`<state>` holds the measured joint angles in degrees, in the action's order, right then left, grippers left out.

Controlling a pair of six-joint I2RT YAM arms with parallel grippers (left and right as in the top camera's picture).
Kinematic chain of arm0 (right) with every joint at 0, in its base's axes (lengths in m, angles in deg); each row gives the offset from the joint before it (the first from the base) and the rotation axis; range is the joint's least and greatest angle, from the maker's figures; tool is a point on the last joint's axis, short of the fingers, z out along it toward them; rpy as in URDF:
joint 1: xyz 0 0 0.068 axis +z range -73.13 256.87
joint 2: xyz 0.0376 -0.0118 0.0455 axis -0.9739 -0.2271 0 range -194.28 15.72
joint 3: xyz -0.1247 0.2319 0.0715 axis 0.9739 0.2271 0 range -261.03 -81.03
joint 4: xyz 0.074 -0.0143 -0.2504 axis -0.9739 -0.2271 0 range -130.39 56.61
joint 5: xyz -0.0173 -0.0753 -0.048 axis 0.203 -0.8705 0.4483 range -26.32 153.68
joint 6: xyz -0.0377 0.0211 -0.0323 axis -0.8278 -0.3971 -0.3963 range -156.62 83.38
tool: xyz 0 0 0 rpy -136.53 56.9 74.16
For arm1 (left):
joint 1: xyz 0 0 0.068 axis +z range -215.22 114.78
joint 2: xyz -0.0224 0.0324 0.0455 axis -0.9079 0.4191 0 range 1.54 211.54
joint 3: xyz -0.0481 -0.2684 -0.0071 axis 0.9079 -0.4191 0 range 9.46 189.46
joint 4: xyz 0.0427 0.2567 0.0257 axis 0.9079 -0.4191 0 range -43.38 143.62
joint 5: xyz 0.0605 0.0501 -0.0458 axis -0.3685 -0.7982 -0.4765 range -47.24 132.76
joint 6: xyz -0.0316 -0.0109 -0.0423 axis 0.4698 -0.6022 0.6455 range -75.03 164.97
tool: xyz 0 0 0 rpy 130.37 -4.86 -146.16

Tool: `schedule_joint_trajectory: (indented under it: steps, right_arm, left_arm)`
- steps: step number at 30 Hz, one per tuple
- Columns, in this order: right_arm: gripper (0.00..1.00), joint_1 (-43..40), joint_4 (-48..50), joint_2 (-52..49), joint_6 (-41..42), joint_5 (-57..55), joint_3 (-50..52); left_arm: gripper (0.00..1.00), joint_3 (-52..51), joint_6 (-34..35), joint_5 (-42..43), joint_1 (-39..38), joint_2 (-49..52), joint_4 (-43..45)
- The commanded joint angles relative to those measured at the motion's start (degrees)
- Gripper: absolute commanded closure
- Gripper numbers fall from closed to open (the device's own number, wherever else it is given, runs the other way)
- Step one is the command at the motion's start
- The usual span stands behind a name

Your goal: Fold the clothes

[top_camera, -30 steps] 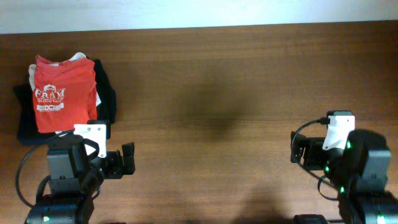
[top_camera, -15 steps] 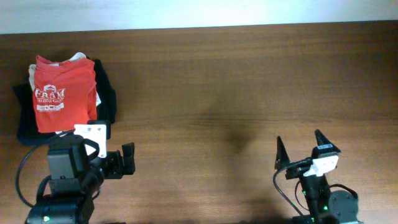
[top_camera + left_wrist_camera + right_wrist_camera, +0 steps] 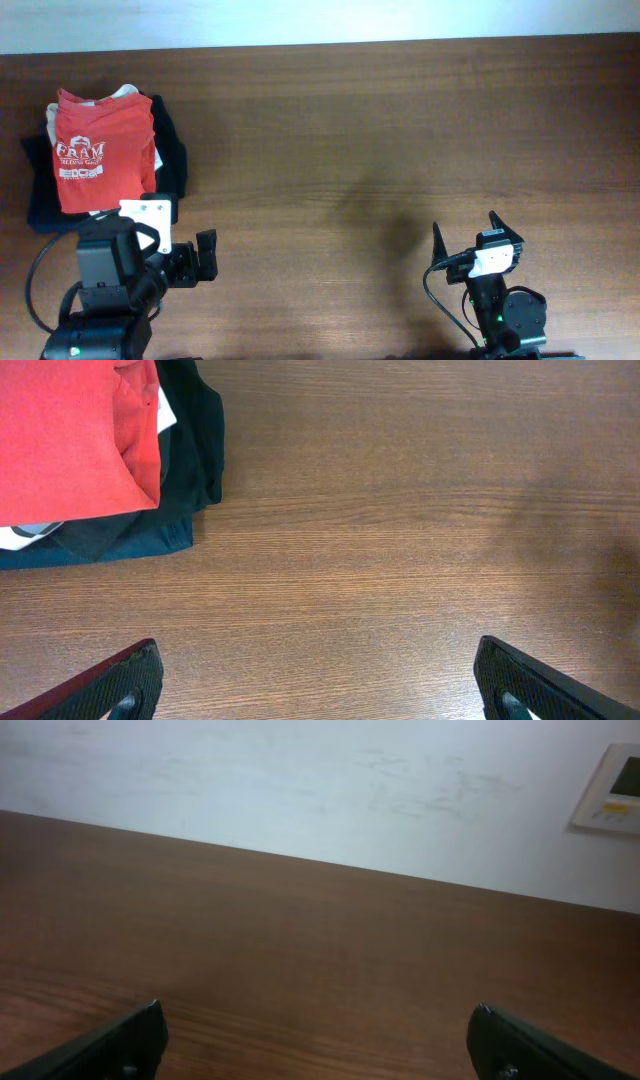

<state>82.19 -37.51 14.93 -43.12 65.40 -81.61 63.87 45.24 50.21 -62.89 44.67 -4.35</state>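
The red-orange T-shirt (image 3: 98, 150) with white lettering lies folded on top of a pile at the far left of the table. It also shows at the top left of the left wrist view (image 3: 70, 435). My left gripper (image 3: 203, 257) is open and empty near the front edge, just right of and in front of the pile; its two fingertips stand wide apart over bare wood (image 3: 320, 685). My right gripper (image 3: 468, 238) is open and empty at the front right, tilted up toward the far wall (image 3: 320, 1040).
Under the red shirt lie a dark folded garment (image 3: 172, 150) (image 3: 195, 450) and a white shirt, of which only an edge shows (image 3: 125, 92). The brown wooden table (image 3: 350, 130) runs to a white wall with a wall panel (image 3: 612, 785).
The right arm has drawn back toward the front edge and shifted left; its gripper now points at the far wall with the fingers apart. The left arm and the pile have not moved.
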Motion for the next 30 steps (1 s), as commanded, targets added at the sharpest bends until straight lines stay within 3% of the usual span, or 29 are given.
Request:
schedule_joint_trajectory:
  steps: [1, 18, 22, 30]
  right_arm:
    - [0.01, 0.28, -0.42, 0.55, -0.57, -0.92, 0.26]
    - [0.01, 0.28, -0.42, 0.48, -0.57, -0.92, 0.26]
    - [0.01, 0.28, -0.42, 0.48, -0.57, -0.92, 0.26]
    - [0.01, 0.28, -0.42, 0.48, -0.57, -0.92, 0.26]
  left_arm:
    - [0.01, -0.13, 0.57, 0.20, 0.07, -0.09, 0.07]
    - [0.01, -0.13, 0.57, 0.20, 0.07, -0.33, -0.04]
    - [0.01, -1.03, -0.35, -5.95, 0.07, -3.98, 0.13]
    - [0.01, -27.80, -1.16, -6.19, -3.30, -28.96, 21.53]
